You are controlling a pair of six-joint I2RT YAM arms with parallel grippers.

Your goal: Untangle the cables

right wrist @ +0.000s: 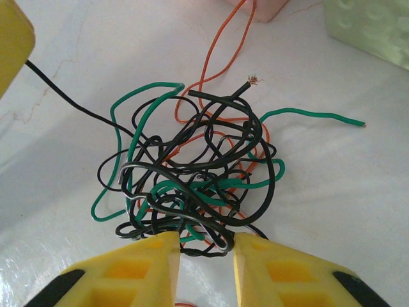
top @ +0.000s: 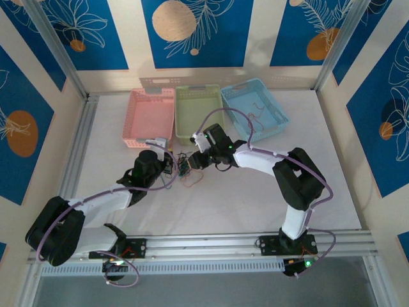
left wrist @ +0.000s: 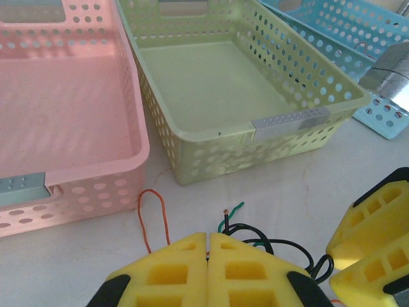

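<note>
Left gripper [left wrist: 208,238]: the yellow pads are pressed flat together with no gap; whether a strand is pinched in the seam cannot be told. Just ahead of its fingertips and to their right lie the cables [left wrist: 259,242], black and green loops resting on the table [left wrist: 287,185]. An orange strand [left wrist: 153,217] forms a narrow loop ahead of the left pad. Beyond the fingertips stand the pink basket [left wrist: 96,185] ahead-left, the green basket [left wrist: 255,150] straight ahead and the blue basket [left wrist: 383,118] ahead-right. Right gripper [right wrist: 206,243]: the fingers stand apart, and the nearest loops of the cables [right wrist: 192,173] lie at the mouth of the gap between the fingertips. The bundle is a dense knot of black, green and orange wire directly ahead of this gripper. A green strand [right wrist: 319,115] trails free ahead-right, and a black strand [right wrist: 70,96] runs straight ahead-left to the yellow pad of the other gripper. In the top external view the left gripper [top: 169,165] and the right gripper [top: 190,161] face each other closely, with the cables [top: 187,171] between them.
</note>
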